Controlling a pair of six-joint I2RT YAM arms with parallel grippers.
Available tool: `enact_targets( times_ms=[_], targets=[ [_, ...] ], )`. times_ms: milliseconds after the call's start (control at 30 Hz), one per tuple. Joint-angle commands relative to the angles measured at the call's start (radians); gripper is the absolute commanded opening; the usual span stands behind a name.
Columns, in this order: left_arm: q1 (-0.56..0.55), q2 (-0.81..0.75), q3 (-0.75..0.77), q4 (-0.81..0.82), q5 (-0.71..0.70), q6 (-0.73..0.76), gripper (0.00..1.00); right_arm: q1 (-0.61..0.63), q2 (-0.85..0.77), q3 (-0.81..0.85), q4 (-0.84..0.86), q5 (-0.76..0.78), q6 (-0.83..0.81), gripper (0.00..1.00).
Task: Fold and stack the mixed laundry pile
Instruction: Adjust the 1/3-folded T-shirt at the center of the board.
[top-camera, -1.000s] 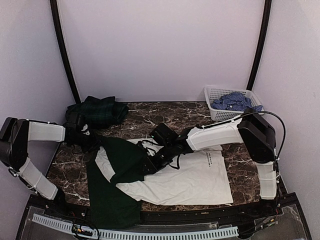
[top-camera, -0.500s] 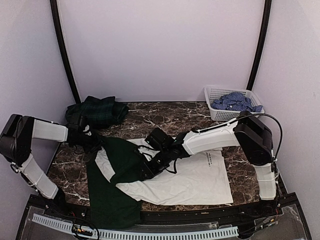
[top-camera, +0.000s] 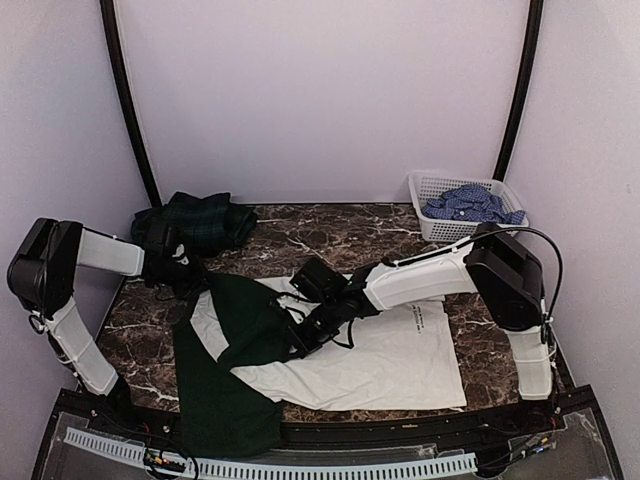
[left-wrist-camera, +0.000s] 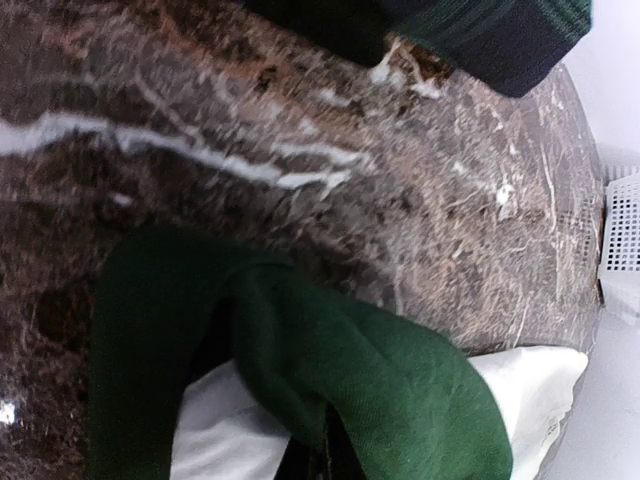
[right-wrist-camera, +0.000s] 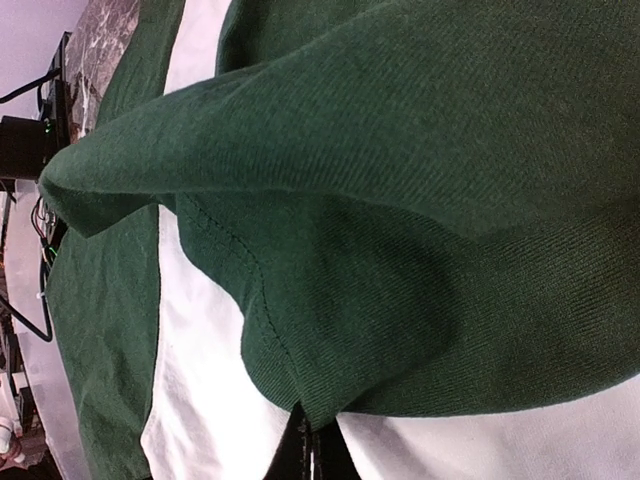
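1. Top external view: the white-and-green garment (top-camera: 380, 360) lies spread across the marble table (top-camera: 330, 235), with its green part toward the left. The left gripper (top-camera: 193, 285) is clamped on the green cloth at the garment's far left edge. The right gripper (top-camera: 298, 342) is clamped on the green cloth near the middle. The dark green plaid garment (top-camera: 200, 222) sits bunched at the back left corner. The blue check shirt (top-camera: 470, 203) lies in the white basket (top-camera: 440, 228) at the back right.
2. Left wrist view: the fingertips meet at the lower edge, pinching a raised green fold, with white cloth beside it.
3. Right wrist view: the fingertips are together on the green hem, which lies over the white cloth.
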Motion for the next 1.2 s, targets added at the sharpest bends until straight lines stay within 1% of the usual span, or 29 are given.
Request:
enact_targets(
  times_ms=[0, 100, 300, 433, 467, 500, 600, 667, 700, 733, 767, 867, 900, 933, 967, 1000, 1033, 1167],
  targets=[
    [0.010, 0.005, 0.092, -0.042, -0.041, 0.041, 0.00, 0.004, -0.068, -0.018, 0.021, -0.006, 0.000, 0.00],
    [0.028, 0.018, 0.155, -0.109, -0.065, 0.055, 0.00, 0.003, -0.093, -0.041, 0.025, -0.016, 0.005, 0.00],
    [0.061, 0.079, 0.188, -0.125, -0.067, 0.062, 0.01, 0.004, -0.152, -0.113, 0.012, -0.002, -0.001, 0.00],
    [0.062, 0.088, 0.174, -0.127, -0.060, 0.072, 0.13, 0.003, -0.182, -0.160, 0.012, 0.004, -0.002, 0.00],
    [0.061, 0.084, 0.167, -0.130, -0.060, 0.073, 0.18, 0.003, -0.187, -0.166, 0.012, 0.007, -0.003, 0.00],
    [0.062, 0.071, 0.164, -0.133, -0.061, 0.077, 0.19, 0.003, -0.192, -0.173, 0.011, 0.011, -0.005, 0.00],
    [0.061, 0.018, 0.146, -0.153, -0.065, 0.078, 0.28, -0.001, -0.184, -0.173, 0.015, 0.004, -0.010, 0.00],
    [0.055, -0.058, 0.127, -0.175, -0.074, 0.086, 0.32, -0.001, -0.166, -0.159, 0.014, -0.011, -0.013, 0.00],
    [0.052, -0.125, 0.118, -0.189, -0.079, 0.099, 0.35, 0.000, -0.160, -0.153, 0.014, -0.013, -0.012, 0.00],
    [0.042, -0.157, 0.115, -0.230, -0.082, 0.106, 0.37, -0.001, -0.156, -0.148, 0.014, -0.013, -0.013, 0.00],
    [0.035, -0.227, 0.107, -0.254, -0.083, 0.114, 0.38, -0.002, -0.155, -0.144, 0.014, -0.013, -0.012, 0.00],
    [-0.052, -0.361, 0.072, -0.368, -0.116, 0.117, 0.38, -0.012, -0.155, -0.137, 0.015, -0.014, -0.014, 0.00],
    [-0.108, -0.410, 0.055, -0.392, -0.136, 0.114, 0.38, -0.015, -0.153, -0.132, 0.012, -0.014, -0.015, 0.00],
    [-0.134, -0.427, 0.045, -0.444, -0.132, 0.107, 0.38, -0.018, -0.149, -0.129, 0.010, -0.013, -0.016, 0.00],
    [-0.183, -0.455, 0.018, -0.468, -0.110, 0.085, 0.36, -0.020, -0.144, -0.126, 0.009, -0.015, -0.018, 0.00],
    [-0.207, -0.468, 0.003, -0.504, -0.100, 0.072, 0.35, -0.023, -0.139, -0.121, 0.009, -0.021, -0.020, 0.00],
    [-0.265, -0.504, -0.036, -0.517, -0.090, 0.036, 0.34, -0.023, -0.134, -0.119, 0.009, -0.024, -0.020, 0.00],
    [-0.408, -0.615, -0.129, -0.586, -0.079, -0.066, 0.34, -0.025, -0.121, -0.118, 0.020, -0.031, -0.017, 0.00]
  ],
)
